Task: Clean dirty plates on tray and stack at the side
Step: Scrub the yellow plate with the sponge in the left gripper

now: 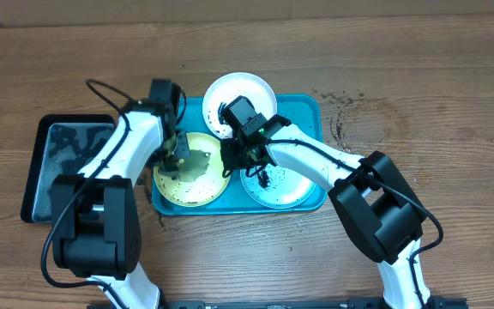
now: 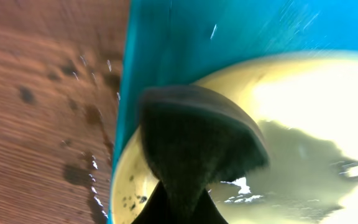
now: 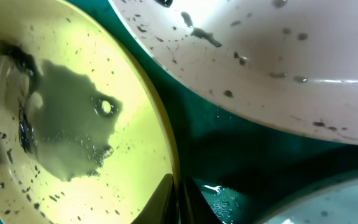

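Note:
The turquoise tray (image 1: 307,113) holds three plates: white (image 1: 249,88) at the back, pale yellow-green (image 1: 197,180) front left, light blue (image 1: 283,185) front right. All carry black specks. My left gripper (image 1: 178,154) is shut on a dark sponge (image 2: 197,140), which is pressed onto the yellow-green plate (image 2: 309,118) near its left rim, beside a grey wet smear. My right gripper (image 3: 178,200) is shut on the right rim of the yellow-green plate (image 3: 73,124), one finger inside and one outside. The white plate (image 3: 260,56) and a corner of the light blue plate (image 3: 334,208) lie beside it.
A smaller black tray (image 1: 65,163) sits on the wooden table left of the turquoise tray. Dark specks and wet spots mark the wood (image 1: 343,116) right of the tray and along its left edge (image 2: 79,112).

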Available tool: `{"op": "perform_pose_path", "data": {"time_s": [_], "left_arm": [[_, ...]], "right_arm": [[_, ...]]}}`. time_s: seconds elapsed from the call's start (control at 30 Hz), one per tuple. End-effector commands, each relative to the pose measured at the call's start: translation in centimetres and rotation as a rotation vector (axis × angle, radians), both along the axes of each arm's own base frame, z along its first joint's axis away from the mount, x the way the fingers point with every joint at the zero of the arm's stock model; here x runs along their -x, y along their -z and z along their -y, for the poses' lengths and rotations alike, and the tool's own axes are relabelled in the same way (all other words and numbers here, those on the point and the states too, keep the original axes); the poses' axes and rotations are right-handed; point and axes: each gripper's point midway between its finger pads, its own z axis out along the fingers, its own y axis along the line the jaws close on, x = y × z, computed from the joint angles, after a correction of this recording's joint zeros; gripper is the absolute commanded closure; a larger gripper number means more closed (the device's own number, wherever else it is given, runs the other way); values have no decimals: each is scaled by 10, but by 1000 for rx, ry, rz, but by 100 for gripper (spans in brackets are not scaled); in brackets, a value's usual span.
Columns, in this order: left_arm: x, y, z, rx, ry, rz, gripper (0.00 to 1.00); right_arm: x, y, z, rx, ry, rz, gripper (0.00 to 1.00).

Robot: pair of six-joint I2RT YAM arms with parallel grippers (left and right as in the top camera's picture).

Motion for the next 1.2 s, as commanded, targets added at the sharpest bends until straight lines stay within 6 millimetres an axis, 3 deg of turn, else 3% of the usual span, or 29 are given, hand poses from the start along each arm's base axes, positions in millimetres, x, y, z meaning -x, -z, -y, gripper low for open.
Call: {"op": "perform_pose_path", "data": {"time_s": [0.0,0.1,0.17,0.43,0.6,0.93,1.03,1.17], "left_arm": [[-21,-22,23,135,0,47,96],[-16,-23,58,339,61,18,96],[-8,-20,68,396,69,-9,96],[31,26,63,383,51,-99,96],[45,47,25,175,-39,-111,96],[42,29,-53,-286,-154,-48,96],[32,21,-58,-322,-156,-13,96],[15,7,-46,-251,-160,21,96]], "right_arm": [[-12,-10,-2,-13,10,33,94],[-12,-10,-2,-13,9,32,94],[-12,-10,-2,-13,9,32,94],[-12,-10,-2,-13,9,32,95],[-12,-10,-2,-13,9,32,96],[-15,-11,-2,-11,6,51,96],[-17,-10,0,1,10,61,96],[-17,-10,0,4,8,65,96]]}}
